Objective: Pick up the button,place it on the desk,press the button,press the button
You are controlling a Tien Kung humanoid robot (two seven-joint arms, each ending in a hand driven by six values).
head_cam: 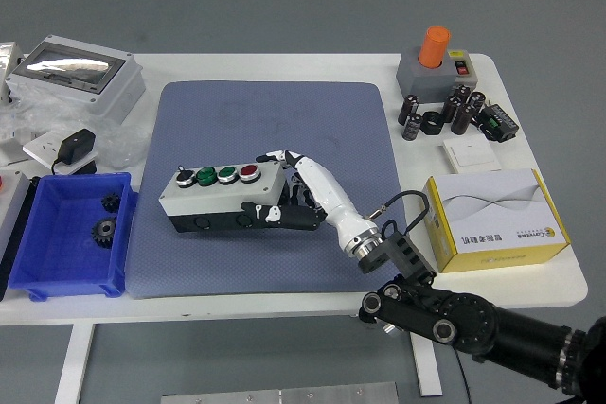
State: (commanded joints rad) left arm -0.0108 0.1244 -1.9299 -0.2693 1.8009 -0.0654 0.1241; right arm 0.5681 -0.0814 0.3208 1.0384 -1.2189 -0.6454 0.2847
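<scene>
White table, head view. Blue-grey mat covers its middle. At 9 o'clock off the mat, a blue bin with two small dark gears inside. At 3 o'clock, a yellow-and-white carton near the table's right edge. At 1 o'clock, a grey block with an orange cylinder on top; dark capacitors just beside it.

Button box, white top, black base, is held just over the mat's lower half, toward 7 o'clock from mat centre. Four controls in a row on top: a knob, two green, one red.

My right hand is clamped on the box's right end, fingers over the top edge, thumb along the front face. Left arm out of sight.
</scene>
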